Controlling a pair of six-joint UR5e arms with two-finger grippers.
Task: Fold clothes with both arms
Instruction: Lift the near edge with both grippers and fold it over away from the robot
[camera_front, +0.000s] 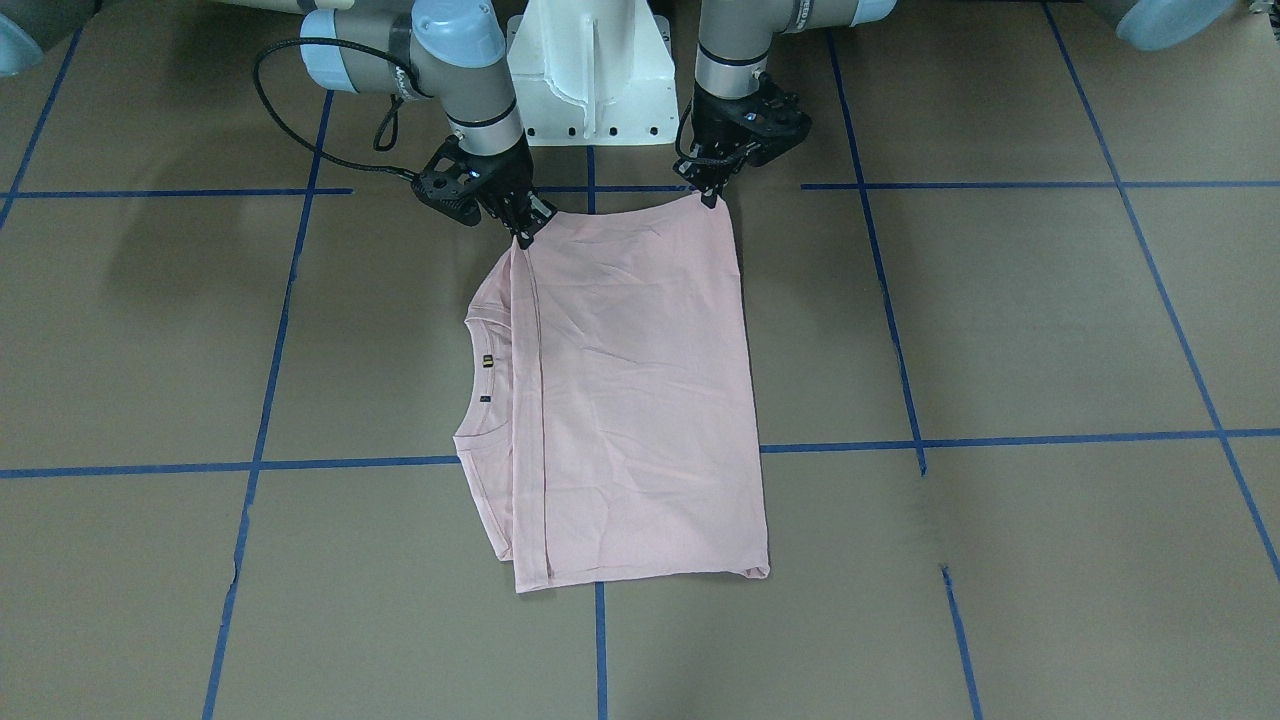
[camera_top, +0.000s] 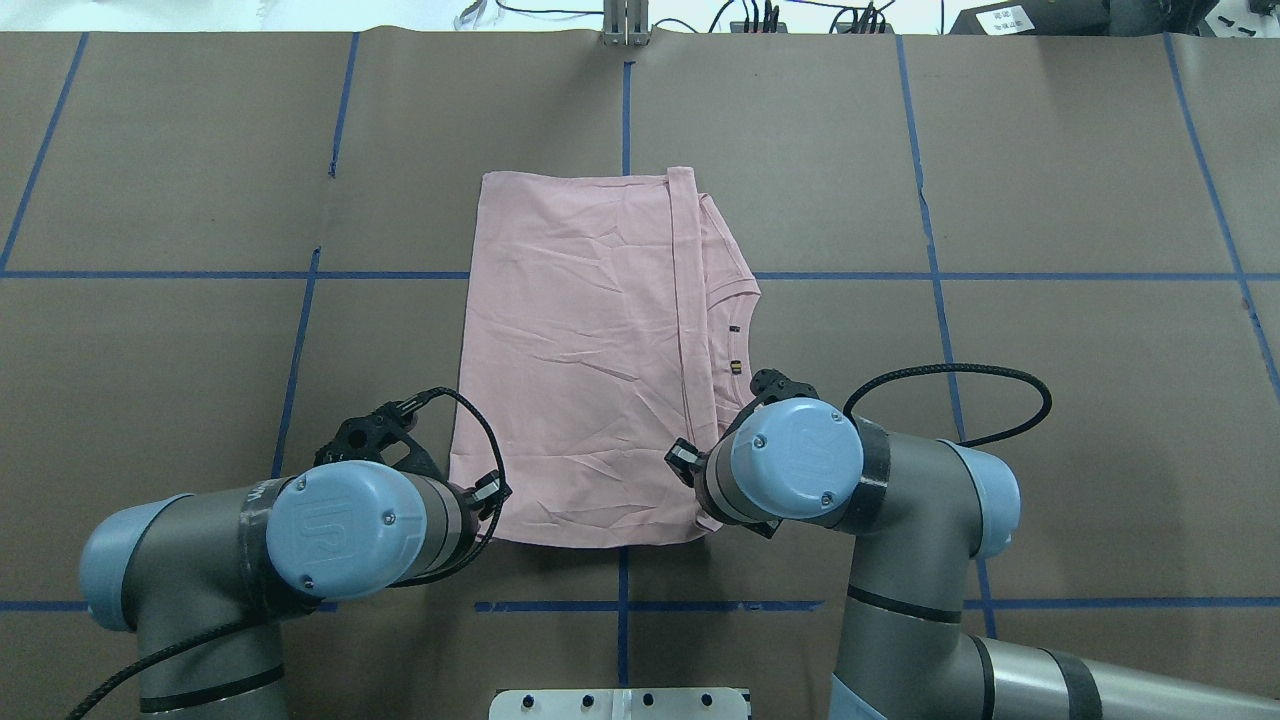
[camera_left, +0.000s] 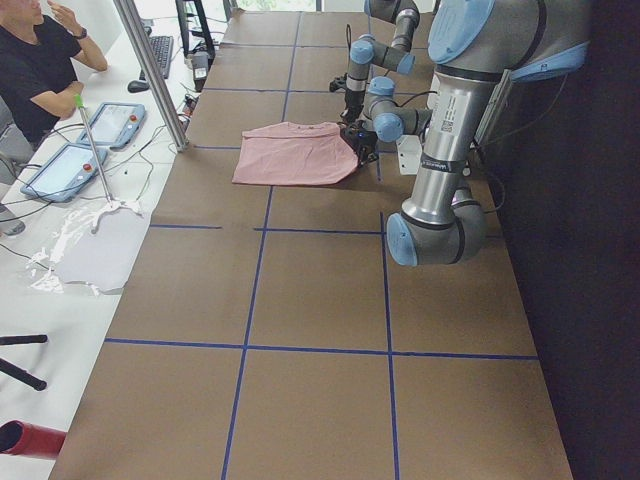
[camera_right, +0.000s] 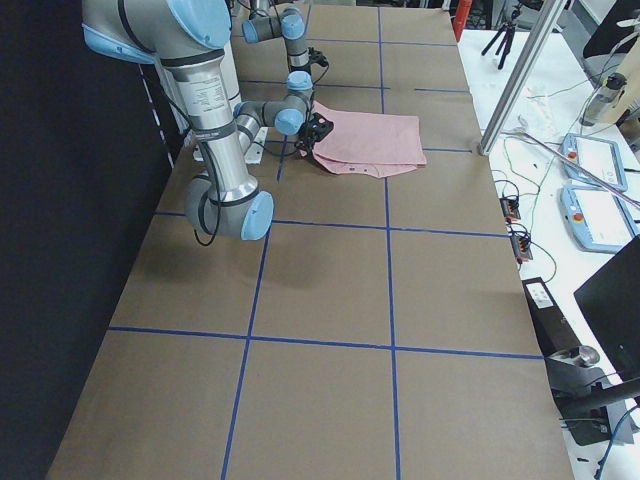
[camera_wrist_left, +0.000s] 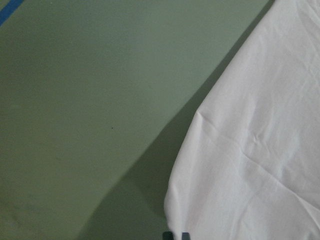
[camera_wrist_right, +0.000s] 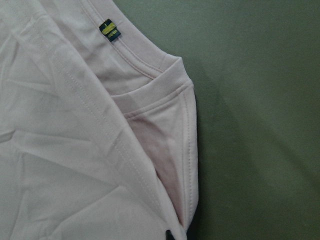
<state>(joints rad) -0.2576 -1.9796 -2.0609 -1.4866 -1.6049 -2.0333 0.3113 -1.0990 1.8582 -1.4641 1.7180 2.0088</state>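
Note:
The clothes are one pale pink T-shirt (camera_front: 640, 400) lying folded on the brown table, plain side up, with its ribbed neck and small label (camera_front: 487, 362) on the robot's right. My left gripper (camera_front: 712, 197) is shut on the shirt's near-left corner. My right gripper (camera_front: 523, 236) pinches the near-right corner beside the folded-over hem. The near edge runs taut between them. Overhead, the shirt (camera_top: 580, 350) lies ahead of both wrists, which hide the fingertips. The left wrist view shows the rounded cloth corner (camera_wrist_left: 250, 165). The right wrist view shows the collar and label (camera_wrist_right: 110, 28).
The white pedestal (camera_front: 590, 70) stands just behind the grippers. Blue tape lines (camera_front: 600, 640) grid the brown table. A seated person (camera_left: 40, 60), control tablets (camera_left: 110, 120) and a metal pole (camera_left: 150, 70) are along the far side, beyond the shirt.

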